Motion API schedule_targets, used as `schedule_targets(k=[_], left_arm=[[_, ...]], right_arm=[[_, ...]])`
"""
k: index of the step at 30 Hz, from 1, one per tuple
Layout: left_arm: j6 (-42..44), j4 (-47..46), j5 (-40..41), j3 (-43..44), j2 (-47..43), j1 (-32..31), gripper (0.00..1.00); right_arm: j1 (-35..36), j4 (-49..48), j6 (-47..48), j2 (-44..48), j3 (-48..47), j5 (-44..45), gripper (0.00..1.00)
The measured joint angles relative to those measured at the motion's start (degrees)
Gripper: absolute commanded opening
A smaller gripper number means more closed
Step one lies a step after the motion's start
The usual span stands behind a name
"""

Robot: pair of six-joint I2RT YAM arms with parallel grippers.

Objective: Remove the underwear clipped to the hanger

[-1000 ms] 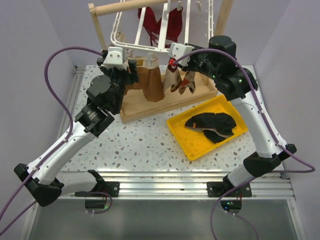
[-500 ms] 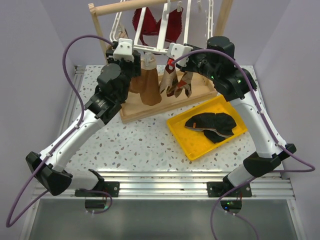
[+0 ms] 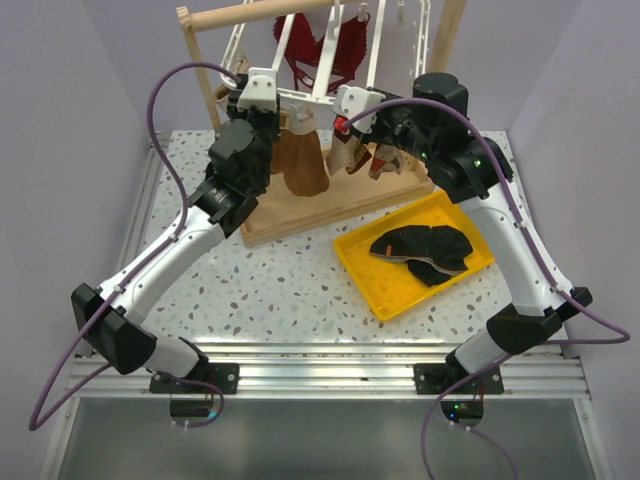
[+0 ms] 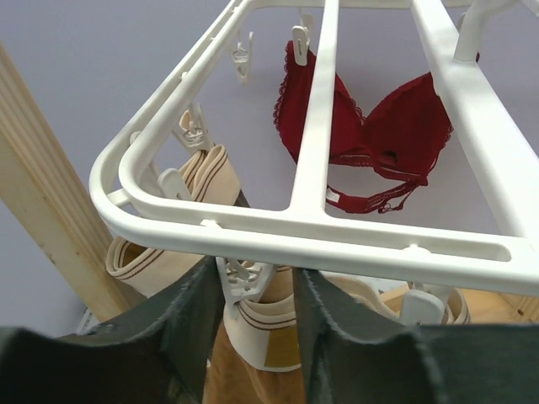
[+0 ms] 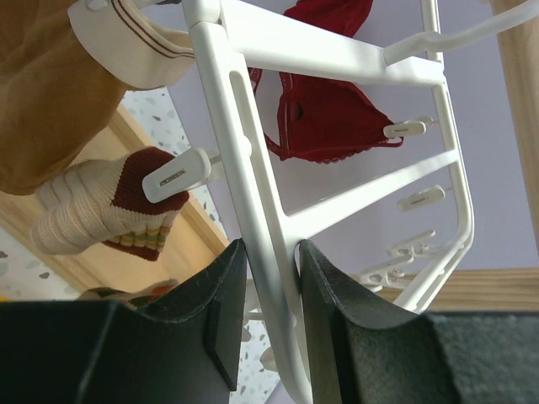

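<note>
Here the left gripper straddles a clip with jaws apart, contact unclear, the right gripper clamps the hanger by a rail, and brown underwear hangs clipped, partly hidden by the left arm.

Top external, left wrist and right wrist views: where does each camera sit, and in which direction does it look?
Top external: above and behind the arm bases, looking down on the table and forward to the hanger; both arms show whole.
Left wrist: on the left wrist, looking up under the hanger's corner; left gripper fingers flank a clip.
Right wrist: on the right wrist, looking roughly level, slightly down, past a hanger rail, which the right gripper clasps.
Both wrist views share the red bra.
</note>
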State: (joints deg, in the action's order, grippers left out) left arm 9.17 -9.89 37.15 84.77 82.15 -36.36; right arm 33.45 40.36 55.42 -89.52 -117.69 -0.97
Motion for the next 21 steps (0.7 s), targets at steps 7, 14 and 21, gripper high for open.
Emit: schedule_targets(k=[7,14,21], left_arm=[[1.4,-3.2,0.8,-0.3,0.1,0.7,0.0],[0.9,-3.3,-0.1,-1.7,-1.4,0.8,0.3],[-4.2,-0.9,-5.7,-5.0,-7.4,0.7,0.76]], right_arm=[[0.0,-0.1,-0.5,0.0,0.0,0.3,0.33],[0.0,0.0,-0.6,0.0,0.0,0.4,0.33],[0.0,0.0,-0.6,0.0,0.0,0.4,0.33]])
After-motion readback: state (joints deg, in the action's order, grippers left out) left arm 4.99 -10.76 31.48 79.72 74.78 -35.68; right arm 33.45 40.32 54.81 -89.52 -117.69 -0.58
